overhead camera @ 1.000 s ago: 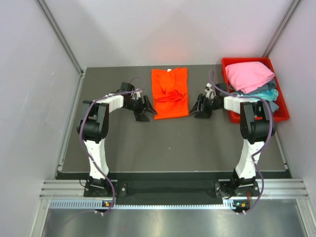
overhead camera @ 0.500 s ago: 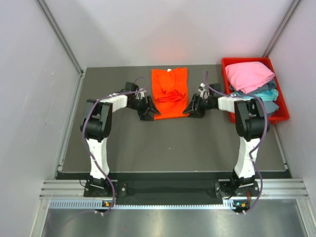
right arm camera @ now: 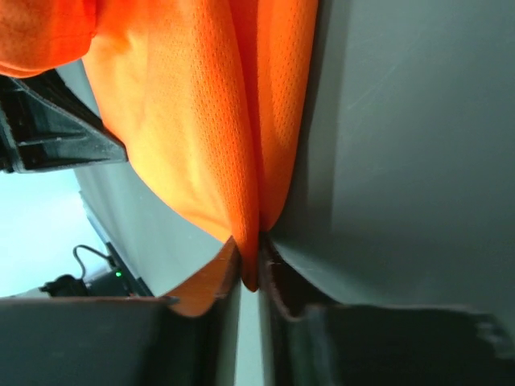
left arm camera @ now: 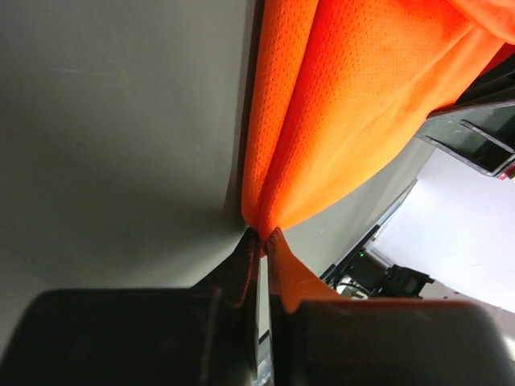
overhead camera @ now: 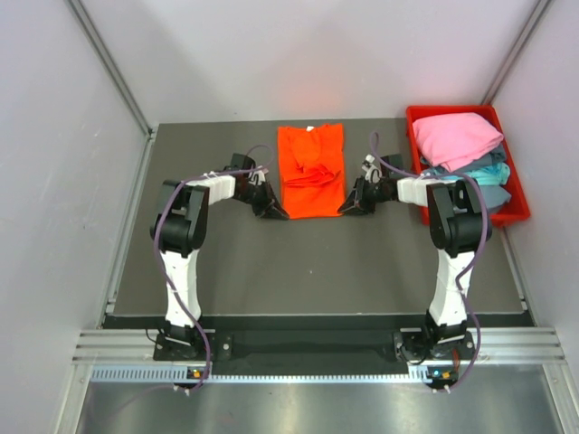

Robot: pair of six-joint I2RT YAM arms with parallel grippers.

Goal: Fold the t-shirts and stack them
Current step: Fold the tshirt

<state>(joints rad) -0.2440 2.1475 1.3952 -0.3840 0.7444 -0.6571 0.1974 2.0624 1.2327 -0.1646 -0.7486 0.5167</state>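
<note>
An orange t-shirt (overhead camera: 310,170) lies partly folded at the back middle of the dark table, a small white tag at its neck. My left gripper (overhead camera: 282,213) is shut on the shirt's near left corner, and the orange cloth (left arm camera: 322,121) bunches into its pinched tips (left arm camera: 261,235). My right gripper (overhead camera: 344,209) is shut on the near right corner, where a fold of the orange t-shirt (right arm camera: 225,129) is squeezed between the fingers (right arm camera: 251,256). More t-shirts, a pink one (overhead camera: 455,137) on top of teal and grey-blue ones (overhead camera: 488,172), are piled in the bin.
A red plastic bin (overhead camera: 518,210) stands at the back right of the table. Grey walls close in the left and right sides. A metal rail runs along the near edge behind both arm bases.
Both grippers moved inward to the orange t-shirt's near corners and went from open to shut on the cloth. The shirt itself has hardly shifted.
</note>
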